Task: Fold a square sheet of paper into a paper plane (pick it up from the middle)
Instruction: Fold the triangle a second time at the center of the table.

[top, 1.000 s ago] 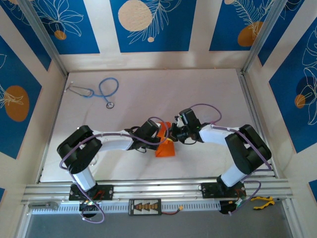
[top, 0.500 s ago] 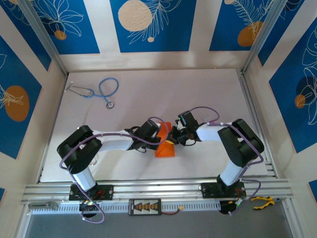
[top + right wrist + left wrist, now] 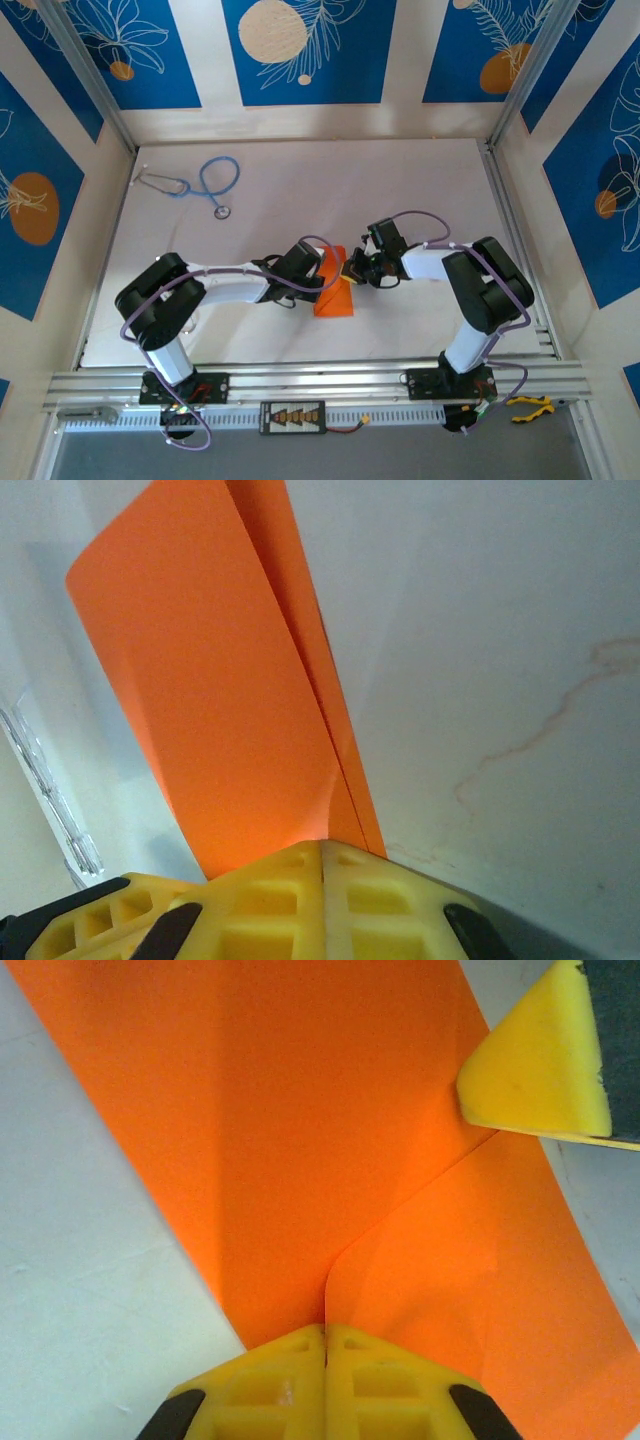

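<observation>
Nearest of all, on the near side of the paper (image 3: 335,300), a metal rail (image 3: 320,380) runs along the table edge and carries the two arm bases. A small black box (image 3: 292,415) lies in front of the rail, straight before the paper. A tool with yellow handles (image 3: 530,405) lies to the paper's near right.

From the bases, the left arm (image 3: 160,300) and the right arm (image 3: 490,290) bend inward and meet at the paper, one from each side. The paper is bright orange and partly folded. It sits on the near middle part of the white table (image 3: 420,180), with its narrow end pointing away and its wide end towards the rail.

The left gripper (image 3: 322,280) is at the paper's left edge. In the left wrist view its two yellow fingers (image 3: 270,1380) are pressed together. The curved edge of an upper flap ends exactly at the seam between them, so this claw is clamped on the paper.

The right gripper (image 3: 352,272) is at the paper's right edge. In the right wrist view its fingers (image 3: 260,900) are also pressed together. A fold of two layers runs to the right of their seam, so this claw is not clamped on the paper but presses on it. In the left wrist view, one yellow finger of the right gripper touches the paper's far right edge.

Beyond the paper, to its far left and well apart from it, a blue stethoscope (image 3: 205,180) lies on the table. Behind it stand walls with blue panels (image 3: 310,50).
</observation>
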{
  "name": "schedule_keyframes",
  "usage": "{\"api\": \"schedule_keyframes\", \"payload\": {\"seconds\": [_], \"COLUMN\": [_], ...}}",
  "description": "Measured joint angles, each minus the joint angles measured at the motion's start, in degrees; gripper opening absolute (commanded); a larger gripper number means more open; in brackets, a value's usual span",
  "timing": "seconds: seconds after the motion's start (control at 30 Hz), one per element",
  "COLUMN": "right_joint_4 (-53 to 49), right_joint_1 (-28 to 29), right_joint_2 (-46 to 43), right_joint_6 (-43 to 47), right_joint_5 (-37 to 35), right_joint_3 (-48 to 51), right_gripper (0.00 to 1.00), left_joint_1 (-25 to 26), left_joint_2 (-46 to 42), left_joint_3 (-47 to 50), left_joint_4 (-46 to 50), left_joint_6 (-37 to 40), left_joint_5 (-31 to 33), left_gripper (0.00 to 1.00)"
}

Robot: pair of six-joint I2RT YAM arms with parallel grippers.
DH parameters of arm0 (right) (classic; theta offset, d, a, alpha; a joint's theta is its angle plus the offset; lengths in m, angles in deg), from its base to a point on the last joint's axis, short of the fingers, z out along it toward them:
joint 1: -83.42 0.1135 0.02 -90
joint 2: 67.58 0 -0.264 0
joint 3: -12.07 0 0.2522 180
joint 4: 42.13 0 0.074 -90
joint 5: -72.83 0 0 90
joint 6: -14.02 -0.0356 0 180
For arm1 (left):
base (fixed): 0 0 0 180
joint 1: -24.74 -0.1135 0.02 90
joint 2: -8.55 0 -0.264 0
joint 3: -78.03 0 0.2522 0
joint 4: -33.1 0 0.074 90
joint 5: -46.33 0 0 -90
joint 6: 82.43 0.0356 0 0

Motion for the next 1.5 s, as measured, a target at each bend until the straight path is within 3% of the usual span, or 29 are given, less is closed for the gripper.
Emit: {"api": "schedule_keyframes", "payload": {"seconds": [0.4, 0.77, 1.13, 1.23, 1.33, 1.5], "right_joint_4": [3.5, 2.0, 2.8, 3.6, 4.1, 4.4], "right_joint_1": [-3.5, 7.6, 8.8, 8.8, 8.8, 8.7], "right_joint_2": [-4.8, -6.3, -1.1, -1.0, -1.0, -1.0], "right_joint_6": [-0.8, -2.2, -3.7, -3.7, -3.7, -4.1], "right_joint_5": [0.6, 1.0, 0.3, 0.4, 0.4, 0.4], "right_joint_3": [3.4, 1.5, 2.4, 2.6, 2.9, 3.0], "right_gripper": [0.00, 0.00, 0.00, 0.00, 0.00, 0.00], "left_joint_1": [0.0, 0.0, 0.0, 0.0, 0.0, -0.1], "left_joint_2": [-0.1, -0.8, -0.9, -1.3, -2.9, -8.8], "left_joint_3": [0.1, 0.4, 0.4, 0.4, 0.4, 0.3], "left_joint_4": [0.0, 1.2, 1.3, 1.5, 2.1, 4.9], "left_joint_6": [0.0, 0.0, 0.0, 0.0, -0.3, -1.5], "left_joint_5": [0.0, 0.0, 0.0, 0.1, 0.3, 1.9], "left_gripper": [0.00, 0.00, 0.00, 0.05, 0.17, 0.22]}}
